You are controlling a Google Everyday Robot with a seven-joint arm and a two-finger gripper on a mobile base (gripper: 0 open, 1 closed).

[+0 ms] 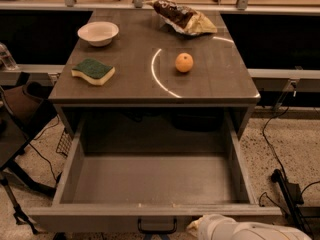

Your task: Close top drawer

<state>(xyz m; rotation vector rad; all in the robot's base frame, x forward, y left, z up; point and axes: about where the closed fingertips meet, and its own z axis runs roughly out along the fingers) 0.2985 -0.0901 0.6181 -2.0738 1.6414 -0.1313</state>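
Standing fully pulled out: top drawer [150, 181], front panel touching or just beside gripper [202, 228], low by loop handle [157, 227]. Grip state: cannot tell. Likely stiff, heavyish wood; push flat panel centrally.

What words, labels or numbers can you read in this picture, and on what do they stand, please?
None can be read.
The snack bag: its print cannot be made out.
The top drawer and the gripper, at the bottom edge right of the handle, bear none.
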